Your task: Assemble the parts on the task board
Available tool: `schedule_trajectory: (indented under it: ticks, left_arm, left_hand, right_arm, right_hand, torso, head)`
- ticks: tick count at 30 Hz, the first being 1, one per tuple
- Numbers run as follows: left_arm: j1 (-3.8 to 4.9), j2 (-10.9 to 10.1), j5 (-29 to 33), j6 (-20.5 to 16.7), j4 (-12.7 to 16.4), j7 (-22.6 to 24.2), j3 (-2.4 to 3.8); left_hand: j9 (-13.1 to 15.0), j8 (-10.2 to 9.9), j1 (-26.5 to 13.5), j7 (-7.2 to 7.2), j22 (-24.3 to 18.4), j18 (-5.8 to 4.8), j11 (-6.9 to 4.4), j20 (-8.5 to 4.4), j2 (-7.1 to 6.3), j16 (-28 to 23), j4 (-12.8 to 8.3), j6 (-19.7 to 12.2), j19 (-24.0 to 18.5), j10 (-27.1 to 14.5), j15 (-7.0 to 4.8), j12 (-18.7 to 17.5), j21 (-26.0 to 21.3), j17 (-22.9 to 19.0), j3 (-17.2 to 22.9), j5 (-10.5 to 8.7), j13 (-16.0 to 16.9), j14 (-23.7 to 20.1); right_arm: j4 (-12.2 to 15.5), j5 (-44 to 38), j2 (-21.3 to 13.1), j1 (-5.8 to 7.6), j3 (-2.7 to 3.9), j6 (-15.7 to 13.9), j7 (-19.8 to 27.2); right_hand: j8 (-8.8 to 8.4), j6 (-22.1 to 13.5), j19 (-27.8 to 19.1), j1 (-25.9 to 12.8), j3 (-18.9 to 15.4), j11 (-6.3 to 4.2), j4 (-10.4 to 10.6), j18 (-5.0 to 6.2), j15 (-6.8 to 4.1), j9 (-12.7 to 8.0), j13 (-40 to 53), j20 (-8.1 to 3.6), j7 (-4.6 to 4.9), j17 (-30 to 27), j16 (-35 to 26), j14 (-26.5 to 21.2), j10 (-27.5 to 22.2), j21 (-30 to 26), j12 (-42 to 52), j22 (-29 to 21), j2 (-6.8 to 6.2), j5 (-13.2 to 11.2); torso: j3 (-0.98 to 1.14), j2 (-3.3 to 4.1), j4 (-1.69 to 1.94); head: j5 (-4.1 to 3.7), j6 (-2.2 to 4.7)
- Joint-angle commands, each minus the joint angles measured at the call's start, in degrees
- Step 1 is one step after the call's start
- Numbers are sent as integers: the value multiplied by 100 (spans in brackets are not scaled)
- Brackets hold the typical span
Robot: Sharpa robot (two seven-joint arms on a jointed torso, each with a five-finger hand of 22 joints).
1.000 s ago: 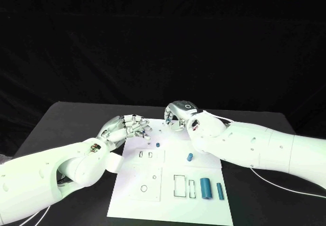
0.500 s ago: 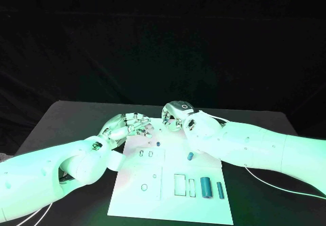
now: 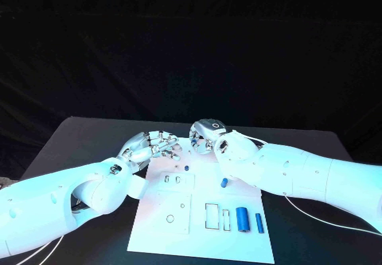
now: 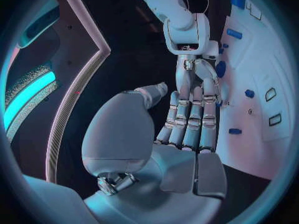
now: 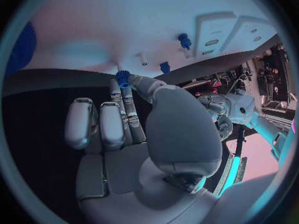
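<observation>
The white task board [image 3: 189, 234] lies mid-table. My right hand [image 3: 208, 138] hovers over its far edge and pinches a small blue part [image 5: 122, 77] between thumb and fingertips; the same part [image 4: 220, 67] also shows in the left wrist view. My left hand [image 3: 151, 146] is just to the left of it at the board's far left corner, fingers extended and nothing in them. On the board a small blue peg [image 3: 185, 165] stands near the far end, a short blue piece [image 3: 224, 182] lies mid-board, and two blue cylinders [image 3: 242, 219] [image 3: 259, 222] lie at the near right.
The board carries outlined slots: a pair of small rectangles [image 3: 171, 179], a tall rectangle [image 3: 211, 215] and an oval [image 3: 169, 218]. Black table [image 3: 79, 143] surrounds the board. A thin white cable [image 3: 318, 218] trails from my right arm.
My right hand has edged slightly left toward the left hand, and the left hand has barely moved. The parts on the board have not moved.
</observation>
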Motion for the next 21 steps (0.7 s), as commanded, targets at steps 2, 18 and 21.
schedule_trajectory:
  ticks: [2,18,21]
  left_arm:
    - [14,15,-19,105,15,50,5]
    - [48,13,-19,139,23,13,5]
    - [50,12,-19,141,23,10,5]
  left_hand:
    - [-5,-19,-69,246,-5,7,-18,-10,-6,-37,-3,-31,-29,-36,27,-17,-15,8,35,3,-5,-1]
    - [-7,-21,-75,250,-9,8,-13,-6,-1,-41,2,-36,-40,-39,29,-21,-19,12,38,3,-12,-1]
    - [-7,-21,-75,250,-9,8,-13,-6,-1,-41,2,-36,-40,-39,29,-21,-19,12,38,3,-12,-1]
  right_arm:
    - [-72,-3,48,-10,2,71,98]
    - [-315,43,164,-29,1,149,160]
    - [-328,55,172,-34,1,169,175]
  right_hand:
    - [26,-49,31,34,53,-138,-94,-73,0,11,115,11,2,-10,40,107,100,22,-7,-4,-3,33]
    - [-3,-173,-7,-13,86,-91,-105,-65,39,43,121,42,43,-58,37,89,-27,-2,-74,-27,-22,33]
    - [-7,-195,-18,-28,87,-81,-105,-62,48,49,121,49,52,-74,32,84,-52,-10,-88,-37,-34,32]
  torso:
    - [8,6,-9]
    - [2,2,-3]
    - [3,3,-8]
  head:
    - [7,6]
    - [24,-7]
    - [28,-13]
